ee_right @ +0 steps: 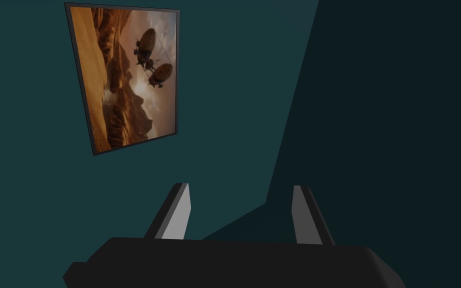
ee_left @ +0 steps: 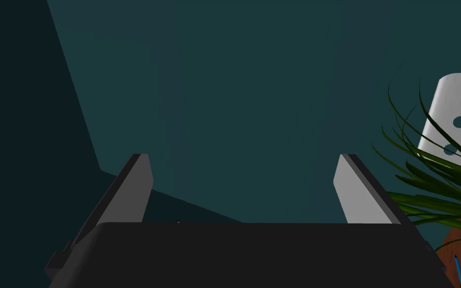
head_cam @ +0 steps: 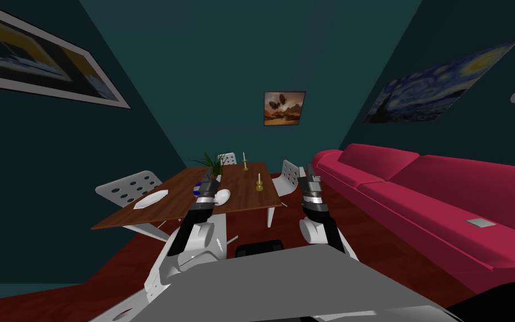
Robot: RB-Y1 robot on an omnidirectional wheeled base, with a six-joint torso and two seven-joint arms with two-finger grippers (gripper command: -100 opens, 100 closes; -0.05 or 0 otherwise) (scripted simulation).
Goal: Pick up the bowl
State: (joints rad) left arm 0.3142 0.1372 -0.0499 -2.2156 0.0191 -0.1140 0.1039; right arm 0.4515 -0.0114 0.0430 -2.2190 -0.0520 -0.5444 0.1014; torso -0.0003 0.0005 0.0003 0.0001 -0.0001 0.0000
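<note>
A white bowl [head_cam: 223, 196] sits on the brown table [head_cam: 251, 193] near its front edge. My left gripper [head_cam: 211, 180] is raised over the table just left of the bowl and is not touching it. In the left wrist view the left gripper [ee_left: 242, 187] is wide open with nothing between its fingers, and it points past the plant [ee_left: 434, 190] at the wall. My right gripper [head_cam: 308, 169] is held up off the table's right side, beside a white chair [head_cam: 287, 176]. The right gripper [ee_right: 240, 212] is open and empty in its own wrist view.
On the table are a white plate [head_cam: 150, 199], a blue and white item [head_cam: 197, 189], a potted plant [head_cam: 213, 163] and two candlesticks [head_cam: 259, 183]. White perforated chairs [head_cam: 130, 187] stand around it. A red sofa [head_cam: 435, 207] runs along the right.
</note>
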